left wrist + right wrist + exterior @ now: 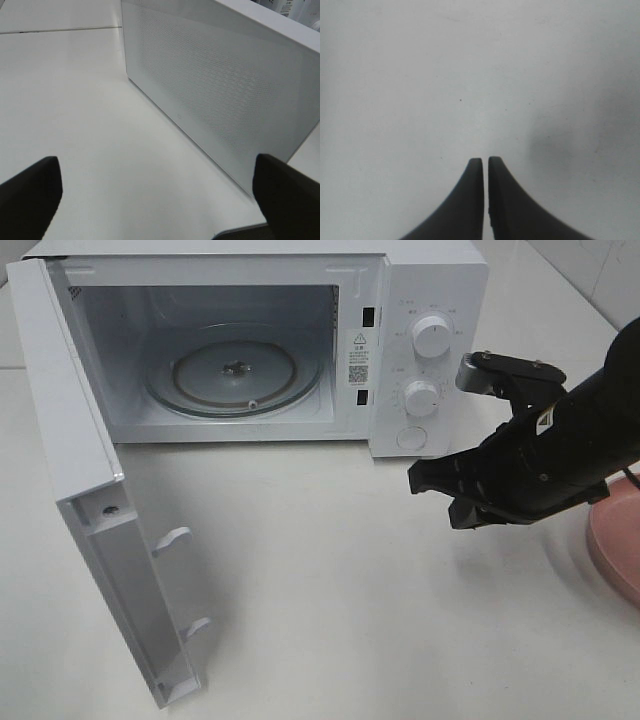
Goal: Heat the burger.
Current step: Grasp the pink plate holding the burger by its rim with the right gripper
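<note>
Microwave door (90, 440) stood wide; before its dials (432, 337) the right gripper (485, 161) was pinched together, empty; the left gripper (155, 165) gaped nearby.

Bright, even light bleaches the white table (330, 580), shadows faint. At three o'clock in the high view the black arm (560, 455) is sharp, without motion blur. Only the right wrist view looks soft.

- Microwave (440, 280) casing: white, smooth, with a faint sheen; cannot tell whether plastic or painted metal.
- Microwave door (225, 100): outer face covered in a fine dot pattern.
- Turntable (235, 375): clear glass, glossy.
- Table (330, 580): white, smooth, softly reflective.
- Plate (618, 545): pink, glossy.
- Right gripper (486, 161): matt black, plastic-looking.
</note>
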